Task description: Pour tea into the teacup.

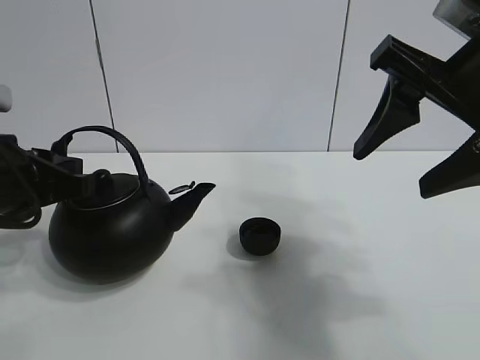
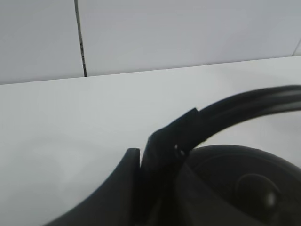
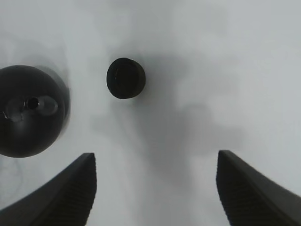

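The teacup [image 1: 260,235] is a small matte-black bowl-shaped cup standing upright on the white table [image 1: 360,300], just right of the kettle's spout [image 1: 193,196]. It also shows in the right wrist view [image 3: 125,78]. The big round black kettle [image 1: 105,236] stands on the table at the left. My left gripper [image 1: 66,169] is shut on the left end of its arched handle [image 1: 112,135]; the left wrist view shows the gripper [image 2: 146,153] clamped on the handle [image 2: 244,104]. My right gripper [image 1: 420,150] hangs open and empty high at the upper right, well above the cup.
A white panelled wall [image 1: 225,75] rises right behind the table's back edge. The right gripper's shadow [image 1: 315,277] falls on the table to the right of the cup. The right wrist view looks straight down on the kettle [image 3: 28,113] and the cup.
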You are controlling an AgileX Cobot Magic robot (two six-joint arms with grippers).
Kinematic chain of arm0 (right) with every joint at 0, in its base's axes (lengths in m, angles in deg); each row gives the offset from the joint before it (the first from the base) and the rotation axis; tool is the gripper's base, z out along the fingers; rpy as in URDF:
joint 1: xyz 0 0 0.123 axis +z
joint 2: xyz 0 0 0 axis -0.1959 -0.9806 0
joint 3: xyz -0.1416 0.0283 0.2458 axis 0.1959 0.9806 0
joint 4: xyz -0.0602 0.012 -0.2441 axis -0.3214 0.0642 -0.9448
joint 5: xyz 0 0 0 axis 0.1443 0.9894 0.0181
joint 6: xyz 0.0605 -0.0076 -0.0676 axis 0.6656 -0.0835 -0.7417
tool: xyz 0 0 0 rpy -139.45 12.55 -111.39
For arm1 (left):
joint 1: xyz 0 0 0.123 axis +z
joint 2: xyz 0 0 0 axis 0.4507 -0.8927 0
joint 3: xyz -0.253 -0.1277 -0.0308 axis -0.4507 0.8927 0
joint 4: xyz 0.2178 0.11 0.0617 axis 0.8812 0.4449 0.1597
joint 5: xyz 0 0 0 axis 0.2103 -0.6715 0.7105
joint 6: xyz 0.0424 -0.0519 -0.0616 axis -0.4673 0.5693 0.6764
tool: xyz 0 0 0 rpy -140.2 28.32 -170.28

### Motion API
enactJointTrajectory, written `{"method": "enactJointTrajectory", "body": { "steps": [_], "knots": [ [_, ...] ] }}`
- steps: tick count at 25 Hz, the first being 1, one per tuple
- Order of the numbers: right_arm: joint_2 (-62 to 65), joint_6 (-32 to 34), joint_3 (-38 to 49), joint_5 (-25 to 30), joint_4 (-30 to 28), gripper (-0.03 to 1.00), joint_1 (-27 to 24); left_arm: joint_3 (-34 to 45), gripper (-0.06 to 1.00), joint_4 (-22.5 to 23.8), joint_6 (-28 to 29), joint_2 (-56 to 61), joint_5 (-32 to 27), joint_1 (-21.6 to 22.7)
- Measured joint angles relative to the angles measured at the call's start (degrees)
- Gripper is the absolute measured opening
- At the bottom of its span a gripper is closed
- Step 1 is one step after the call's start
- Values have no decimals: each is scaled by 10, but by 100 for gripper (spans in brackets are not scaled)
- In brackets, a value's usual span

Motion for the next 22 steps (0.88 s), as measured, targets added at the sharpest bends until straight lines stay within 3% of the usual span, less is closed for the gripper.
{"method": "enactJointTrajectory", "body": {
  "steps": [17, 22],
  "knots": [
    [0, 0, 0, -2, 0, 49, 0, 0, 11, -3, 0, -1, -4, -8],
    [0, 0, 0, -2, 0, 49, 0, 0, 11, -12, 0, -26, 24, -8]
  ]
}}
